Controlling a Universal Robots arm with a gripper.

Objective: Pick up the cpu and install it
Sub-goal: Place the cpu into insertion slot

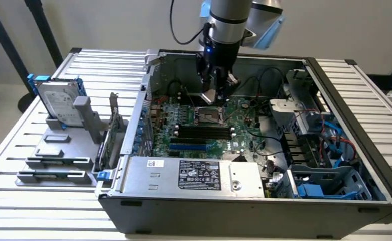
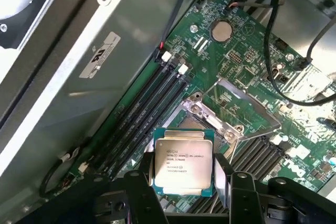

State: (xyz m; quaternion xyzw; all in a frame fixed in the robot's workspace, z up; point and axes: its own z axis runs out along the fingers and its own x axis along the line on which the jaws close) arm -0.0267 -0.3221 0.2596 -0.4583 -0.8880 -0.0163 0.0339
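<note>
The cpu (image 2: 184, 162) is clamped between the two black fingers (image 2: 144, 174) of the hand (image 2: 185, 179) — silver top up — over the green motherboard (image 2: 252, 66). In the exterior view the open socket (image 1: 209, 116) lies at six o'clock from the hand — close by.

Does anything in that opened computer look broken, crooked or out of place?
Nothing stands out. The cpu sits squarely in the gripper, held above the open socket; no damage shows.

Hard drive (image 1: 56, 103) upright — beside open computer case (image 1: 249, 213).
</note>
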